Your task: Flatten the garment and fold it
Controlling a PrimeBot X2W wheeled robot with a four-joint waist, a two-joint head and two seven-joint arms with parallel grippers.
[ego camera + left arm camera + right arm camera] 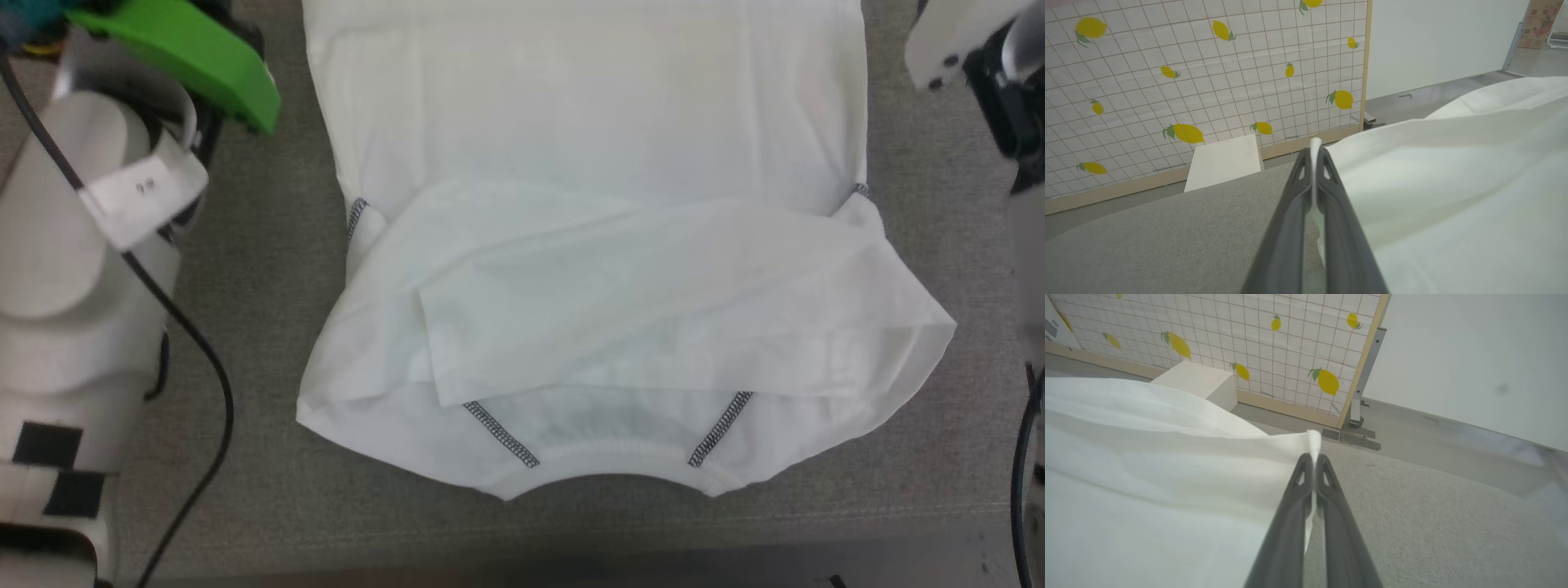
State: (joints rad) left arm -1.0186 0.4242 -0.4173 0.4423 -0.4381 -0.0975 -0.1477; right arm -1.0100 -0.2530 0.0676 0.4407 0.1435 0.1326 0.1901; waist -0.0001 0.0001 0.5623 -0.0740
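One garment (588,122), clamped by left end effector (1314,150) and right end effector (1313,457); one box (1224,162).

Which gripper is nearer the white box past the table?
Left. The left gripper, shut on the garment, has the white box just ahead and to its left. The right gripper holds the opposite side, the cloth's whole width between it and the box.
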